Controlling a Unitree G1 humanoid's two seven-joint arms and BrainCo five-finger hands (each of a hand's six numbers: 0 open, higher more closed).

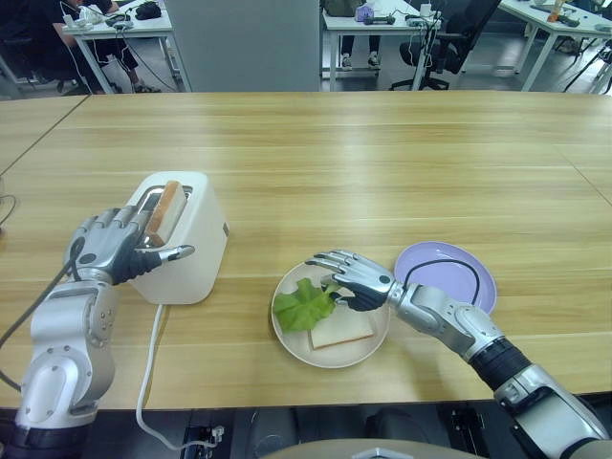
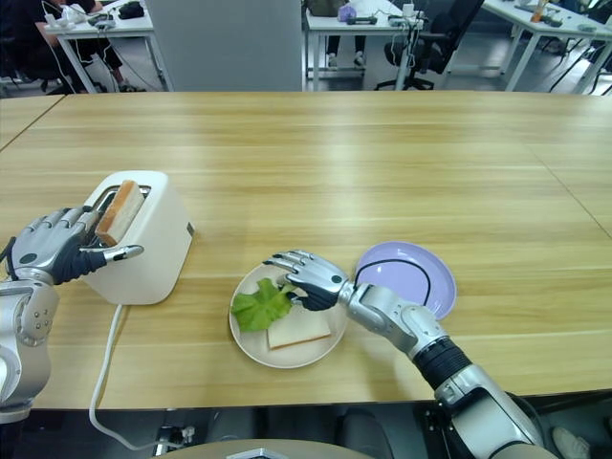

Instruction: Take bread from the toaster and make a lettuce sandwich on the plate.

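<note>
A white toaster (image 1: 188, 245) stands on the table's left side with one bread slice (image 1: 163, 212) sticking up from its slot. My left hand (image 1: 117, 249) is at the toaster's left side, fingers spread beside the slice, holding nothing. A cream plate (image 1: 330, 315) near the front centre holds a bread slice (image 1: 341, 330) with a lettuce leaf (image 1: 303, 304) lying partly on it and over the plate's left part. My right hand (image 1: 354, 278) hovers over the plate's upper right, pinching the lettuce leaf's right edge.
A purple plate (image 1: 447, 274) lies right of the cream plate, partly behind my right forearm. The toaster's white cord (image 1: 151, 378) runs off the front edge. Desks and chairs stand beyond the table's far edge.
</note>
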